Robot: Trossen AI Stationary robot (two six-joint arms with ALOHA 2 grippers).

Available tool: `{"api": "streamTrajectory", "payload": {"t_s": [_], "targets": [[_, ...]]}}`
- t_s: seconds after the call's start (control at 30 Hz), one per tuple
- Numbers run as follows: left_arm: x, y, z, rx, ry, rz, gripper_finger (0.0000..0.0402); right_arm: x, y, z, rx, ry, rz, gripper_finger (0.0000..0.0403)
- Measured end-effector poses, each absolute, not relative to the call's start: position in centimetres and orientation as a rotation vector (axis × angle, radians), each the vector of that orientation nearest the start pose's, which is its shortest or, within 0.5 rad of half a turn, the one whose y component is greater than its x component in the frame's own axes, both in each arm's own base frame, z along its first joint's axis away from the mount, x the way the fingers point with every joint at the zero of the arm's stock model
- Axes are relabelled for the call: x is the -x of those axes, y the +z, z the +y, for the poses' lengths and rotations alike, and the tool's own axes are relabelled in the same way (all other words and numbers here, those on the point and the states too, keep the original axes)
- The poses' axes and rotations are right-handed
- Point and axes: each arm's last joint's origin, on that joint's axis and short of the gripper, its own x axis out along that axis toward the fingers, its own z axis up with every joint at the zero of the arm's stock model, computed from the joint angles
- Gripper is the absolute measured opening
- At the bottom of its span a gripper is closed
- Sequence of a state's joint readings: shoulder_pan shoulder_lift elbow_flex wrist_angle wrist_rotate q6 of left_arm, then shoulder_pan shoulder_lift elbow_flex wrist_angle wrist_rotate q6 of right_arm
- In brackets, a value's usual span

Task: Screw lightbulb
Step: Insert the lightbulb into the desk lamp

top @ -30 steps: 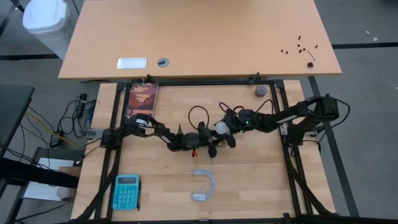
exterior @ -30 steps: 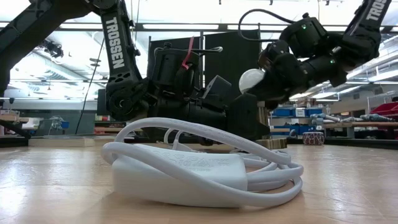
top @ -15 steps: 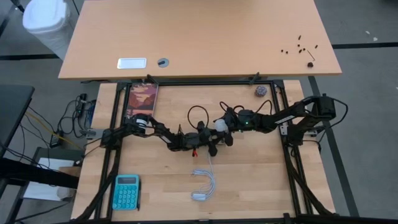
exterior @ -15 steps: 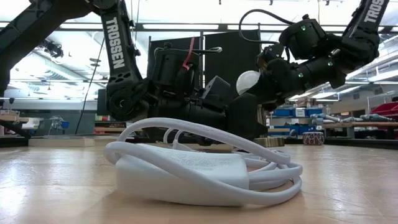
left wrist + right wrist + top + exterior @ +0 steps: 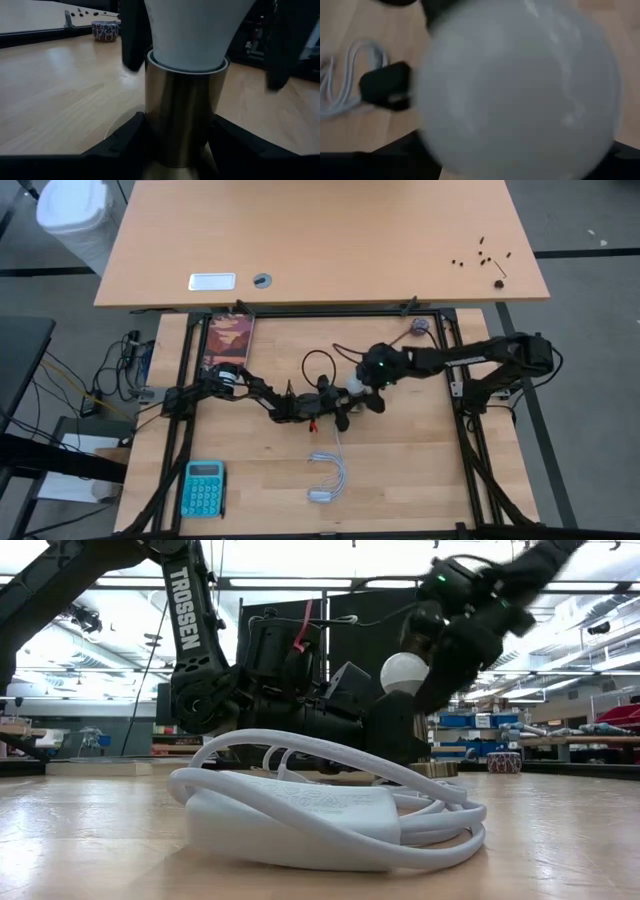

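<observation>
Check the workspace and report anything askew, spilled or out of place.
Nothing looks damaged or askew around the lightbulb, which sits straight in the brass socket. The only stray items are dark crumb-like bits scattered on the far table, away from the work.

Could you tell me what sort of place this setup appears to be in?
Probably a robotics lab or workshop. A wooden table in a black frame carries two robot arms, a long desk stands beside it, and the low view shows an open hall with ceiling lights and storage shelving behind.
</observation>
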State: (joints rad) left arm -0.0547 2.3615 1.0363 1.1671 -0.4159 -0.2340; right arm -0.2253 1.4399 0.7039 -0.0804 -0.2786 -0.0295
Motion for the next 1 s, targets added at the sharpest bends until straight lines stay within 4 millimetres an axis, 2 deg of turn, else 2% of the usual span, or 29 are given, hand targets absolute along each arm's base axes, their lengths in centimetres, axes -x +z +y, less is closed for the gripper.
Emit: {"api": "streamTrajectory", "payload": {"t_s": [0.13,0.23,0.63,0.8,1.0], "targets": [[-41.8,5.1,-1.1,0.197,0.377,0.111,0.0198,-27.7,19.9,-5.4,-0.112,0.111,0.903,0.0333],[-41.9,5.1,-1.1,0.198,0.377,0.112,0.0198,-28.5,20.7,-5.4,-0.100,0.115,0.954,0.0337],[-41.9,5.1,-1.1,0.202,0.378,0.110,0.0198,-32.6,21.8,-3.9,0.142,0.171,1.196,0.0331],[-41.9,5.2,-1.1,0.204,0.381,0.109,0.0198,-33.7,21.6,-3.7,0.195,0.197,1.254,0.0315],[-41.9,5.2,-1.1,0.215,0.378,0.104,0.0198,-34.1,22.4,-3.8,0.205,0.180,1.310,0.0307]]}}
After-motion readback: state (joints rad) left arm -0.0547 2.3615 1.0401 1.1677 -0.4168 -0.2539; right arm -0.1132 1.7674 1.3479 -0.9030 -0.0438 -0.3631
